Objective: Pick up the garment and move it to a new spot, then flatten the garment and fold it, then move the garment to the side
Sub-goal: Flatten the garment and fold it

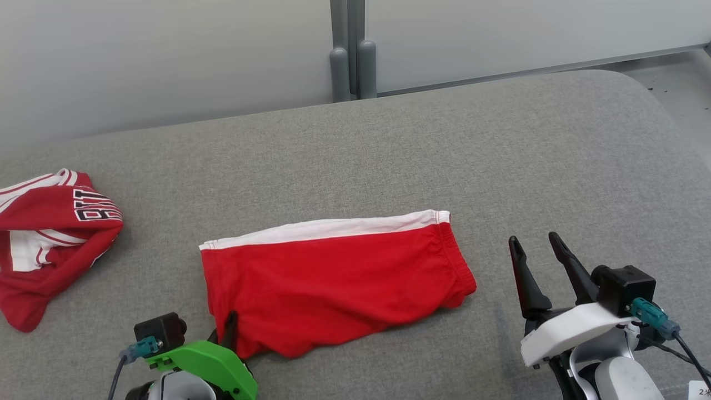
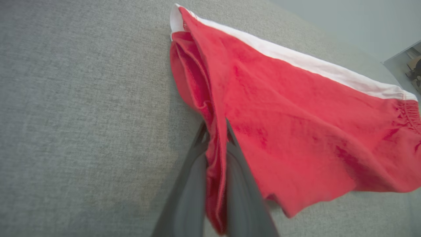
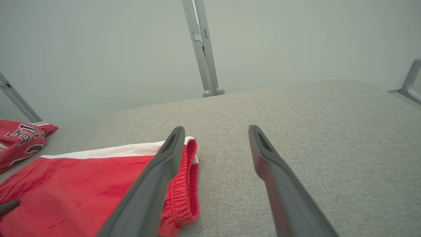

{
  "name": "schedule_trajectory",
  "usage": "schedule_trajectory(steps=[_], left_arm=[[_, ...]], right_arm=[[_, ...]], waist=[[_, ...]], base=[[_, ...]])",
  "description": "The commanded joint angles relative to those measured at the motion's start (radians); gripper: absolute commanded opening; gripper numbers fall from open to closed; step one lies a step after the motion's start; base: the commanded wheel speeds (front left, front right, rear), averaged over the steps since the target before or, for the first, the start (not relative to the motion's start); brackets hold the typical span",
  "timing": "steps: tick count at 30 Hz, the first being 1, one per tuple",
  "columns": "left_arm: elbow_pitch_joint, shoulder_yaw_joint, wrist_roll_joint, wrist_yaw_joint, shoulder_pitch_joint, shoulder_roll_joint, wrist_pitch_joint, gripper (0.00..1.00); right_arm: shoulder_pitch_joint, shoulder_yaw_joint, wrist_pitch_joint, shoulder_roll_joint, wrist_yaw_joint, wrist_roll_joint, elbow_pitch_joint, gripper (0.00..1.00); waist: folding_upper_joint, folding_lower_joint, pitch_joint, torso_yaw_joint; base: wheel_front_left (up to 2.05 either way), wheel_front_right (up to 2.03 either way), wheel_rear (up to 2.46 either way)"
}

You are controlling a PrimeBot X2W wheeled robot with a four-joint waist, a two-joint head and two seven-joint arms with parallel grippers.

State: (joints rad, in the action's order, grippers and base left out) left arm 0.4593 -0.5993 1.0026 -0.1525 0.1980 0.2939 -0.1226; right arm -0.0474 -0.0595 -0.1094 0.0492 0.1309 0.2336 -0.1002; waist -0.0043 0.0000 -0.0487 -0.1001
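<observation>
The garment (image 1: 333, 278) is a pair of red shorts with a white side stripe, folded and lying flat on the grey cushion in the middle of the head view. My left gripper (image 1: 229, 325) is shut on the garment's near left edge. In the left wrist view that gripper (image 2: 217, 126) pinches a bunched fold of the garment (image 2: 296, 125) between its fingers. My right gripper (image 1: 536, 244) stands open just right of the garment's elastic end, above the cushion. The right wrist view shows that gripper (image 3: 215, 130) with nothing between its fingers and the garment (image 3: 82, 184) at lower left.
A crumpled red and white jersey (image 1: 50, 239) with black lettering lies at the cushion's far left. The grey cushion (image 1: 500, 155) runs back to a pale wall with a grey post (image 1: 353, 55). The cushion's rounded corner and floor lie at the upper right.
</observation>
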Motion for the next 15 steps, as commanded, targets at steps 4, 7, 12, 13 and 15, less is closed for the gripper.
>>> schedule_trajectory(steps=[4,7,12,13,15], left_arm=[[-0.051,-0.002,-0.019,-0.047,-0.027,0.028,0.001,1.0],[-0.07,-0.004,-0.04,-0.064,-0.027,0.04,-0.013,1.0],[-0.102,-0.016,-0.112,-0.105,-0.02,0.089,-0.059,1.0],[-0.112,-0.016,-0.12,-0.114,-0.021,0.094,-0.068,1.0],[-0.133,-0.013,-0.143,-0.13,-0.024,0.106,-0.085,1.0]], right_arm=[[0.009,-0.004,0.009,0.002,0.0,-0.006,-0.008,1.0],[0.009,-0.001,0.012,0.002,0.0,-0.007,-0.015,1.0],[0.014,0.022,0.017,0.002,0.0,-0.006,-0.024,1.0],[0.015,0.027,0.021,0.002,0.0,-0.004,-0.027,1.0],[0.017,0.037,0.034,0.003,0.0,-0.002,-0.034,1.0]], waist=[[0.0043,0.0,0.013,0.001],[0.0043,0.0,0.021,0.0],[0.0043,0.0,0.038,0.009],[0.0043,0.0,0.042,0.012],[0.0043,0.0,0.048,0.019]], base=[[0.0,0.0,0.0],[0.0,0.0,0.0],[0.0,0.0,0.0],[0.0,0.0,0.0],[0.0,0.0,0.0]])
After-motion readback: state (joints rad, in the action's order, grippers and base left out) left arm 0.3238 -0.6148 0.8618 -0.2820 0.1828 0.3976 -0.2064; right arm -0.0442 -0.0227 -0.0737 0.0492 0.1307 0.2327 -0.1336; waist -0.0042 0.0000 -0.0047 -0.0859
